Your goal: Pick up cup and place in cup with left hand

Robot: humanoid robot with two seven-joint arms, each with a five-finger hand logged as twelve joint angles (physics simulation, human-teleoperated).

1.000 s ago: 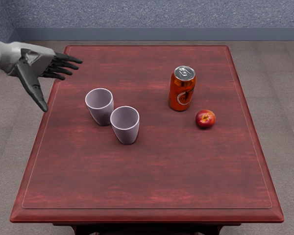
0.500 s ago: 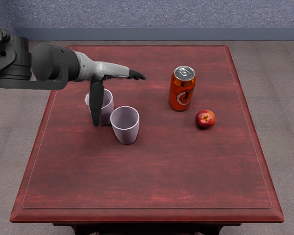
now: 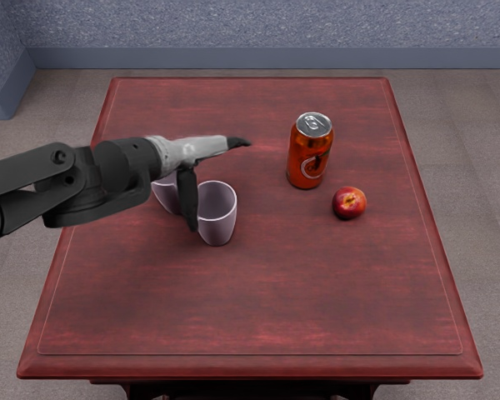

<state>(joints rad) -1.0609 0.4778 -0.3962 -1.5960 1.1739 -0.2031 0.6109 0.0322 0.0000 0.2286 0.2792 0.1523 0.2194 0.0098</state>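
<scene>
- Holds the fingers [image 3: 239,142] well apart from the thumb [image 3: 188,200] on the left hand [image 3: 193,154], with the grip wide open.
- Points the fingers toward the picture's right, edge-on to the view; cannot tell the spacing between them.
- Hangs the thumb downward, over the left rim and side of the near cup [image 3: 220,220] in this view and partly in front of the far cup [image 3: 166,196]; cannot tell any touch from this angle.
- Compared with half a second ago, sits farther to the picture's right and a little closer to the viewer, with the thumb shifted from in front of the far cup to the near cup's left edge.
- Hides the far cup's rim behind the hand now.
- Reaches in with the left arm [image 3: 121,179] from the picture's left edge, lower than before and slanting up to the wrist.
- Leaves both cups upright on the left half of the table [image 3: 267,300], side by side on a diagonal, in the same spots as before.
- Also on the table, well to the right of the cups: an upright orange can [image 3: 307,158] and, just beside it, a red fruit [image 3: 348,203], both unmoved.
</scene>
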